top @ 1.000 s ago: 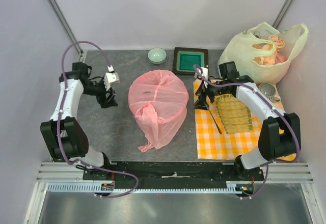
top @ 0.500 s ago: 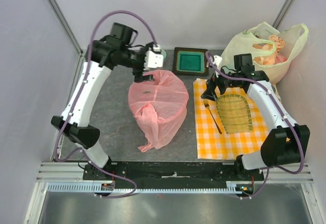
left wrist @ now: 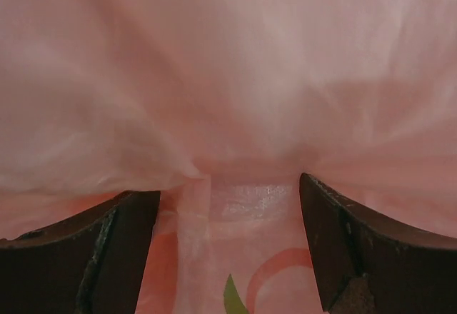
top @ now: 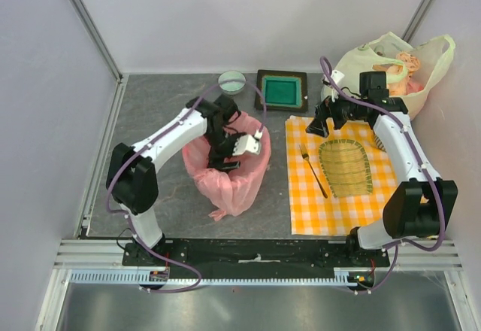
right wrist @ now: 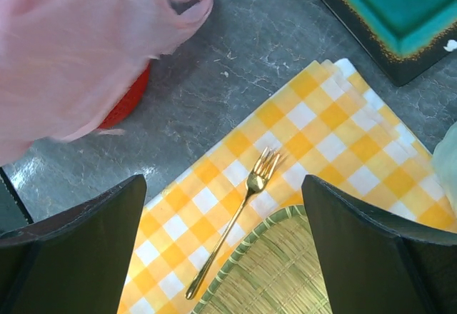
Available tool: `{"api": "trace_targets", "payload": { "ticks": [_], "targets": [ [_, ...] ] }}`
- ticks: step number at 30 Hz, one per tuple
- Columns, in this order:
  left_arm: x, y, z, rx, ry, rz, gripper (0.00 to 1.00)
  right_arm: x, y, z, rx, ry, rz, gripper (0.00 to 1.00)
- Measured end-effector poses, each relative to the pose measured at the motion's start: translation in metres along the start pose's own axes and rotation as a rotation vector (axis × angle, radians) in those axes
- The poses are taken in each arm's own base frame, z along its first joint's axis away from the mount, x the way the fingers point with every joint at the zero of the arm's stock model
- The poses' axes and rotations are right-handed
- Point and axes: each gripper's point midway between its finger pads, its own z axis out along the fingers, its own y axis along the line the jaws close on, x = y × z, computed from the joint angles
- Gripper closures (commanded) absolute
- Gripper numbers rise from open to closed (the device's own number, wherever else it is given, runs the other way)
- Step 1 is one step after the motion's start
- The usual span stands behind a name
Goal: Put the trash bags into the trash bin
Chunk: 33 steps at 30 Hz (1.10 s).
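The pink trash bag (top: 225, 184) is draped over the trash bin at the table's middle, with its top pushed down inside. The bag hides the bin in the top view. A bit of the bin's red base (right wrist: 127, 98) shows under the bag (right wrist: 71, 43) in the right wrist view. My left gripper (top: 228, 156) is down inside the bin's mouth, open, with pink plastic (left wrist: 228, 78) all around and between its fingers (left wrist: 228, 185). My right gripper (top: 322, 126) is open and empty above the checked cloth's far left corner (right wrist: 223, 182).
A yellow checked cloth (top: 338, 203) carries a woven mat (top: 344, 167) and a gold fork (top: 313, 170). A teal tray (top: 281, 90) and a small green bowl (top: 231, 82) stand at the back. A big yellow-green bag (top: 391, 68) fills the back right corner.
My left arm has swung from the far left over the bin and gone down into it, pushing the bag's top inward. My right gripper has moved back and slightly right.
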Motion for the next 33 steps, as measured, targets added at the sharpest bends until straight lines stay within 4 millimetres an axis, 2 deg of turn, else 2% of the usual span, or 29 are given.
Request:
{"api": "trace_targets", "payload": {
  "ticks": [3,6,9,14,19,22,25,31,33],
  "targets": [
    [0.044,-0.020,0.038,0.067,0.097,-0.052,0.13,-0.003,-0.005,0.001,0.016,0.005,0.027,0.02],
    [0.062,-0.025,0.059,0.071,0.121,-0.058,0.12,-0.004,-0.008,0.002,0.028,0.006,0.041,0.02],
    [0.065,-0.012,0.068,0.029,0.115,-0.043,0.13,-0.004,-0.008,0.002,0.027,0.005,0.042,0.02],
    [0.062,0.021,0.084,-0.051,0.098,-0.015,0.13,-0.001,-0.003,-0.001,0.013,-0.009,0.032,0.02],
    [0.061,0.030,0.085,-0.090,0.096,0.001,0.13,0.004,0.001,-0.006,0.005,-0.019,0.034,0.02],
    [0.062,0.026,0.077,-0.093,0.114,0.001,0.13,0.002,0.002,-0.008,0.007,-0.023,0.027,0.02],
    [0.055,0.021,0.056,-0.098,0.128,0.001,0.13,-0.001,0.006,-0.011,0.002,-0.036,0.016,0.02],
    [0.006,0.036,-0.018,-0.212,0.069,0.057,0.14,-0.001,0.010,-0.011,-0.014,-0.051,0.013,0.02],
    [-0.006,0.040,-0.035,-0.245,0.051,0.073,0.12,-0.002,0.011,-0.010,-0.018,-0.055,0.013,0.02]
  ]
}}
